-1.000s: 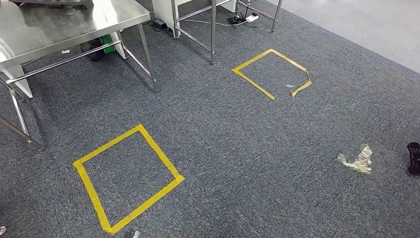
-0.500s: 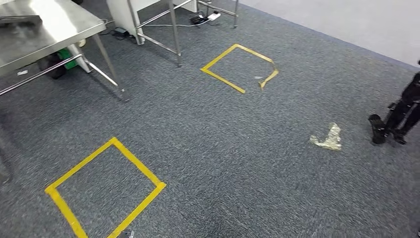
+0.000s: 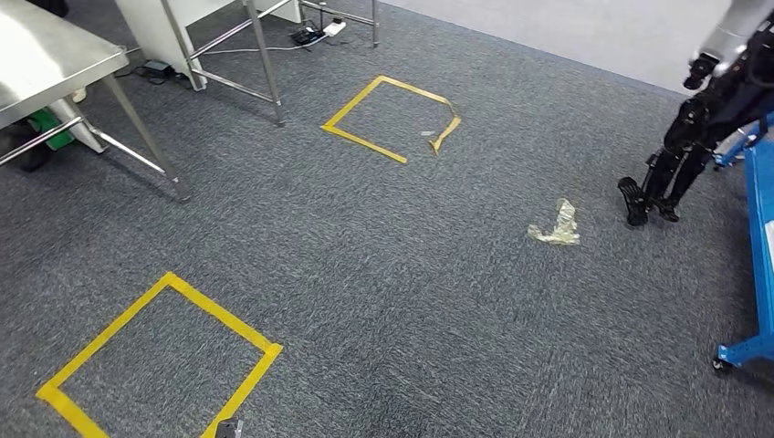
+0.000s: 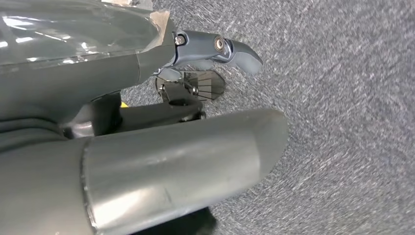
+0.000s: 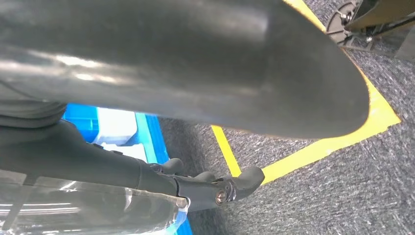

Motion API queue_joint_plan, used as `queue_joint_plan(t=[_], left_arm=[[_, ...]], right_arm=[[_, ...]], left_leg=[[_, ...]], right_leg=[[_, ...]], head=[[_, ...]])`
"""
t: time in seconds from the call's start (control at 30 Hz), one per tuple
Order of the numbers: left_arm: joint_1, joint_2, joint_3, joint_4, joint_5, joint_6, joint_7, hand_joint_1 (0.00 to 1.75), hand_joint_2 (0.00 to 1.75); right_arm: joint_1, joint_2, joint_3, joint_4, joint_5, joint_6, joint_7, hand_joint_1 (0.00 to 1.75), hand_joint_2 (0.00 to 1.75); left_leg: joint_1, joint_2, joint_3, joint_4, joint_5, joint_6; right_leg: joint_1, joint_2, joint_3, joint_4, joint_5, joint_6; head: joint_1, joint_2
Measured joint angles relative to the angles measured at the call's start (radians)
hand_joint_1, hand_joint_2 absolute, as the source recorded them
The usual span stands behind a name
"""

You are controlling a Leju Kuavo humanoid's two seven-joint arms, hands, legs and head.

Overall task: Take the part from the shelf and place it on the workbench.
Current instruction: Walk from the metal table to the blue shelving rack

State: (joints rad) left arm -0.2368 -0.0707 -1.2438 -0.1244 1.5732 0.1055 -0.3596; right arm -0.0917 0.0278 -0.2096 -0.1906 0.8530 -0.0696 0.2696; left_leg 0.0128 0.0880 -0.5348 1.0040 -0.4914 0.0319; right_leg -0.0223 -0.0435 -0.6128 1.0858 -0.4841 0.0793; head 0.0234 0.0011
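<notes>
The grey carpet floor [image 3: 438, 274] spreads beneath both hanging hands. A stainless steel workbench [image 3: 46, 64] on thin metal legs stands at the far left, well apart from either hand. A blue metal shelf frame [image 3: 758, 237] runs along the right side; in the right wrist view its blue frame lies just beyond the right hand [image 5: 215, 188], whose dark fingers [image 5: 247, 177] are open with nothing visible in them. Two yellow tape squares [image 3: 155, 356] mark the carpet. A crumpled clear wrapper [image 3: 557, 225] lies between them and the shelf. The left hand [image 4: 210, 51] holds nothing, its fingers open above bare carpet. No part can be made out on the shelf.
</notes>
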Motion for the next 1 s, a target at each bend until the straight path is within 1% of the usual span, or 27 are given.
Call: queue_joint_plan(t=[0.03, 0.07, 0.13, 0.17, 0.2, 0.23, 0.27, 0.3, 0.33, 0.37, 0.4, 0.43, 0.47, 0.5, 0.53, 0.57, 0.6, 0.67, 0.7, 0.73, 0.8, 0.83, 0.87, 0.9, 0.93, 0.97, 1.0], left_arm=[[-0.001, 0.0, 0.001, 0.0, 0.0, 0.009, 0.001, 0.0, 0.0], [-0.001, 0.0, 0.003, 0.0, 0.0, 0.02, 0.002, 0.0, 0.0], [-0.005, -0.001, 0.01, 0.0, 0.0, 0.041, 0.003, 0.0, 0.0], [-0.007, -0.002, 0.014, 0.0, 0.0, 0.048, 0.003, 0.0, 0.0], [-0.009, -0.003, 0.018, 0.0, 0.0, 0.051, 0.002, 0.0, 0.0], [-0.009, -0.003, 0.022, 0.0, 0.0, 0.053, 0.002, 0.0, 0.0], [-0.008, -0.003, 0.025, 0.0, -0.001, 0.051, 0.002, 0.0, 0.0], [-0.006, -0.003, 0.026, 0.0, -0.005, 0.046, 0.003, 0.0, 0.0], [-0.002, -0.003, 0.027, 0.0, -0.01, 0.039, 0.005, 0.0, 0.0], [0.001, -0.002, 0.027, 0.0, -0.019, 0.031, 0.008, 0.0, 0.0], [0.003, -0.002, 0.026, 0.0, -0.027, 0.024, 0.01, 0.0, 0.0], [0.004, -0.002, 0.025, 0.0, -0.035, 0.019, 0.011, 0.0, 0.0], [0.004, -0.002, 0.024, -0.001, -0.043, 0.017, 0.012, 0.0, 0.0], [0.003, -0.002, 0.023, -0.001, -0.049, 0.016, 0.014, 0.0, 0.0], [0.002, -0.003, 0.021, -0.001, -0.055, 0.016, 0.016, 0.0, 0.0], [0.001, -0.003, 0.018, -0.001, -0.063, 0.017, 0.022, 0.0, 0.0], [-0.002, -0.005, 0.013, -0.001, -0.072, 0.019, 0.03, 0.0, 0.0], [-0.011, -0.01, -0.002, -0.002, -0.095, 0.02, 0.051, 0.0, 0.0], [-0.016, -0.014, -0.011, -0.003, -0.107, 0.019, 0.061, 0.0, 0.0], [-0.022, -0.017, -0.02, -0.004, -0.119, 0.015, 0.071, 0.0, 0.0], [-0.031, -0.023, -0.039, -0.007, -0.139, 0.005, 0.087, 0.0, 0.0], [-0.034, -0.025, -0.047, -0.008, -0.145, 0.0, 0.093, 0.0, 0.0], [-0.037, -0.025, -0.056, -0.008, -0.15, -0.004, 0.097, 0.0, 0.0], [-0.04, -0.026, -0.063, -0.008, -0.153, -0.008, 0.101, 0.0, 0.0], [-0.044, -0.025, -0.069, -0.008, -0.156, -0.011, 0.103, 0.0, 0.0], [-0.047, -0.025, -0.075, -0.009, -0.159, -0.014, 0.105, 0.0, 0.0], [-0.05, -0.025, -0.079, -0.009, -0.161, -0.017, 0.106, 0.0, 0.0]], right_arm=[[-0.001, 0.0, -0.001, 0.0, 0.001, 0.0, -0.002, 0.0, 0.0], [-0.001, 0.001, -0.002, -0.001, 0.001, 0.0, -0.005, 0.0, 0.0], [0.004, 0.002, -0.007, -0.001, 0.001, 0.0, -0.009, 0.0, 0.0], [0.007, 0.002, -0.01, -0.001, 0.001, 0.0, -0.01, 0.0, 0.0], [0.01, 0.002, -0.012, -0.001, 0.001, 0.0, -0.01, 0.0, 0.0], [0.011, 0.002, -0.014, -0.001, 0.001, 0.0, -0.01, 0.0, 0.0], [0.012, 0.003, -0.016, -0.001, 0.0, 0.0, -0.011, 0.0, 0.0], [0.012, 0.004, -0.019, -0.001, -0.002, 0.0, -0.013, 0.0, 0.0], [0.012, 0.005, -0.023, -0.001, -0.004, 0.001, -0.015, 0.0, 0.0], [0.013, 0.006, -0.027, -0.001, -0.007, 0.001, -0.017, 0.0, 0.0], [0.016, 0.006, -0.033, -0.001, -0.009, 0.001, -0.018, 0.0, 0.0], [0.018, 0.006, -0.038, -0.001, -0.011, 0.001, -0.019, 0.0, 0.0], [0.02, 0.007, -0.044, -0.001, -0.014, 0.001, -0.019, 0.0, 0.0], [0.02, 0.008, -0.05, -0.001, -0.017, 0.001, -0.018, 0.0, 0.0], [0.02, 0.009, -0.055, 0.0, -0.022, 0.0, -0.016, 0.0, 0.0], [0.02, 0.011, -0.062, 0.0, -0.03, -0.001, -0.013, 0.0, 0.0], [0.021, 0.012, -0.07, 0.0, -0.039, -0.003, -0.009, 0.0, 0.0], [0.027, 0.016, -0.089, 0.0, -0.061, -0.011, 0.001, 0.0, 0.0], [0.031, 0.018, -0.099, 0.0, -0.07, -0.016, 0.007, 0.0, 0.0], [0.032, 0.022, -0.109, 0.0, -0.078, -0.022, 0.012, 0.0, 0.0], [0.031, 0.027, -0.127, 0.0, -0.088, -0.031, 0.019, 0.0, 0.0], [0.031, 0.029, -0.134, 0.0, -0.09, -0.035, 0.021, 0.0, 0.0], [0.031, 0.031, -0.139, 0.0, -0.09, -0.037, 0.023, 0.0, 0.0], [0.034, 0.033, -0.144, 0.0, -0.089, -0.038, 0.023, 0.0, 0.0], [0.036, 0.034, -0.148, 0.0, -0.086, -0.038, 0.024, 0.0, 0.0], [0.038, 0.035, -0.15, 0.0, -0.083, -0.038, 0.024, 0.0, 0.0], [0.038, 0.036, -0.152, 0.0, -0.08, -0.038, 0.023, 0.0, 0.0]], left_leg=[[-0.002, 0.009, 0.003, 0.001, -0.003, -0.006], [-0.005, 0.017, 0.006, 0.001, -0.006, -0.012], [-0.005, 0.034, 0.011, -0.002, -0.008, -0.022], [-0.002, 0.028, 0.012, 0.001, -0.013, -0.028], [0.001, 0.009, 0.008, 0.014, -0.025, -0.034], [0.004, -0.019, -0.006, 0.049, -0.05, -0.038], [0.006, -0.052, -0.033, 0.108, -0.084, -0.04], [0.006, -0.074, -0.067, 0.179, -0.119, -0.039], [0.006, -0.085, -0.101, 0.247, -0.146, -0.038], [0.006, -0.089, -0.125, 0.289, -0.153, -0.037], [0.006, -0.091, -0.131, 0.292, -0.14, -0.034], [0.006, -0.094, -0.117, 0.255, -0.108, -0.031], [0.007, -0.104, -0.089, 0.189, -0.066, -0.026], [0.007, -0.129, -0.059, 0.12, -0.033, -0.02], [0.008, -0.151, -0.033, 0.062, -0.01, -0.017], [0.006, -0.169, -0.019, 0.028, -0.001, -0.014], [0.003, -0.177, -0.015, 0.016, -0.001, -0.012], [-0.002, -0.155, -0.011, 0.005, 0.005, -0.005], [-0.002, -0.144, -0.007, -0.004, 0.01, 0.002], [-0.001, -0.13, -0.002, -0.012, 0.015, 0.008], [-0.003, -0.098, 0.003, -0.02, 0.017, 0.015], [-0.004, -0.081, 0.003, -0.02, 0.016, 0.017], [-0.005, -0.065, 0.003, -0.02, 0.015, 0.017], [-0.006, -0.051, 0.003, -0.02, 0.014, 0.016], [-0.005, -0.038, 0.004, -0.019, 0.013, 0.014], [-0.004, -0.027, 0.006, -0.019, 0.011, 0.011], [-0.004, -0.017, 0.008, -0.019, 0.008, 0.007]], right_leg=[[0.002, -0.015, 0.028, -0.048, 0.016, -0.004], [0.006, -0.024, 0.04, -0.072, 0.024, -0.011], [0.01, -0.006, 0.038, -0.073, 0.028, -0.029], [0.007, 0.005, 0.037, -0.074, 0.03, -0.036], [0.003, 0.016, 0.037, -0.075, 0.031, -0.044], [0.0, 0.027, 0.037, -0.076, 0.033, -0.053], [-0.002, 0.039, 0.036, -0.077, 0.034, -0.06], [0.0, 0.05, 0.036, -0.077, 0.035, -0.066], [0.003, 0.064, 0.035, -0.076, 0.035, -0.069], [0.005, 0.078, 0.036, -0.076, 0.035, -0.07], [0.007, 0.092, 0.037, -0.076, 0.035, -0.071], [0.008, 0.106, 0.038, -0.076, 0.035, -0.071], [0.009, 0.121, 0.04, -0.075, 0.035, -0.071], [0.009, 0.133, 0.04, -0.074, 0.036, -0.07], [0.011, 0.145, 0.039, -0.073, 0.036, -0.068], [0.011, 0.155, 0.034, -0.072, 0.037, -0.063], [0.009, 0.165, 0.029, -0.072, 0.039, -0.056], [0.004, 0.177, 0.019, -0.073, 0.043, -0.041], [0.005, 0.162, 0.011, -0.064, 0.039, -0.037], [0.008, 0.138, -0.005, -0.036, 0.025, -0.036], [0.012, 0.08, -0.063, 0.076, -0.024, -0.04], [0.01, 0.067, -0.097, 0.141, -0.048, -0.04], [0.008, 0.06, -0.12, 0.186, -0.062, -0.037], [0.005, 0.055, -0.126, 0.199, -0.061, -0.03], [0.001, 0.049, -0.108, 0.168, -0.046, -0.02], [-0.004, 0.038, -0.071, 0.102, -0.02, -0.01], [-0.006, 0.018, -0.029, 0.028, 0.004, -0.003]], head=[[-0.001, 0.0], [-0.002, 0.0], [-0.005, 0.0], [-0.006, 0.0], [-0.007, 0.0], [-0.008, 0.0], [-0.01, 0.0], [-0.011, 0.0], [-0.011, 0.0], [-0.011, 0.0], [-0.011, 0.0], [-0.011, 0.0], [-0.011, 0.0], [-0.01, 0.0], [-0.01, 0.0], [-0.01, 0.0], [-0.009, 0.0], [-0.01, 0.0], [-0.009, 0.0], [-0.007, 0.0], [-0.003, 0.0], [-0.001, 0.0], [-0.001, 0.0], [-0.001, 0.0], [-0.001, 0.0], [-0.001, 0.0], [-0.001, 0.0]])
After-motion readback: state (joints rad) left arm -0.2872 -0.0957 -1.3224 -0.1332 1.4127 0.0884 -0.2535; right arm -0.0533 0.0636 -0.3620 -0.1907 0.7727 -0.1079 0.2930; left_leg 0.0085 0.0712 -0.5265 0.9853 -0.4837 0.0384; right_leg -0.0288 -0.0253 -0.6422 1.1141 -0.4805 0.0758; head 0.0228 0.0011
